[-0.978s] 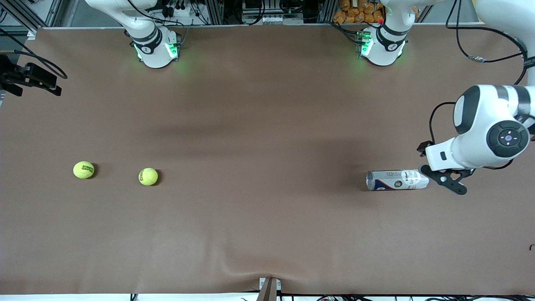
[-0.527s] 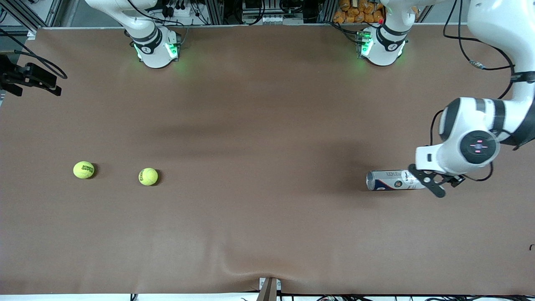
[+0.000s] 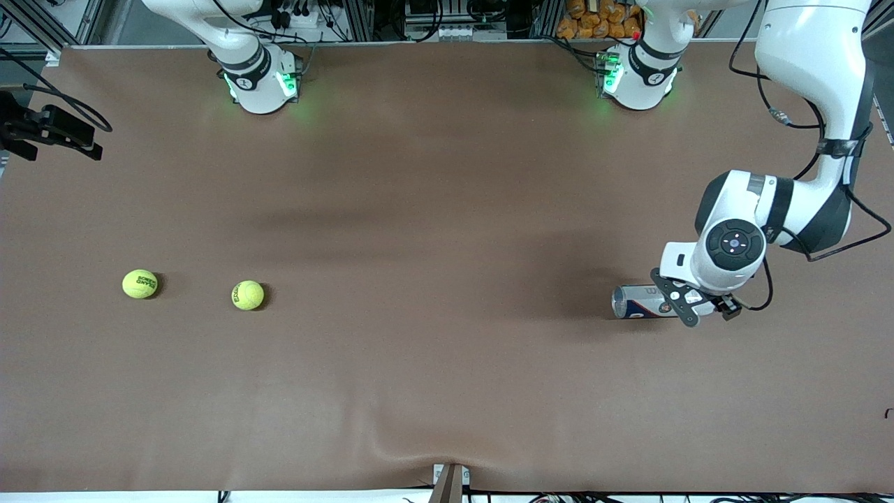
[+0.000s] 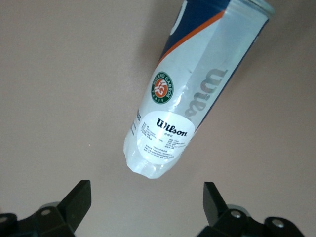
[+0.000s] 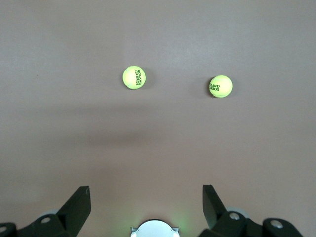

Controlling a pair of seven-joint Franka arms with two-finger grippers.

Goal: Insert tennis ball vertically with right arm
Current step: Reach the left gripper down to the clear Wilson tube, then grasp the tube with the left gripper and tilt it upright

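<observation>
Since a second ago, my left arm has swung in from the worktop's edge at its own end, and the left pincer (image 3: 688,307) now hangs over the closed bottom end of the tennis ball can (image 3: 646,301), where before it sat just off that end. From the left wrist view I see its fingers (image 4: 79,200) spread wide with nothing between them, the can (image 4: 192,98) lying on its side just ahead of them and not touched. That can rests flat on the brown worktop (image 3: 447,209) toward the left arm's end, about midway between the edge by the bases and the edge by the front camera, its open mouth pointing toward the right arm's end. Nothing else has shifted. Both tennis balls lie where they did, toward the right arm's end and at about the same depth as the can: the outer tennis ball (image 3: 140,283) close to that end's edge, the inner tennis ball (image 3: 248,295) beside it, a touch nearer the front camera, the two well apart from each other and from the can. My right arm waits; its base and pincer show from the front, and the right pincer (image 5: 145,207) in its own wrist view stands wide open and empty, high over the worktop, with both balls in sight.
</observation>
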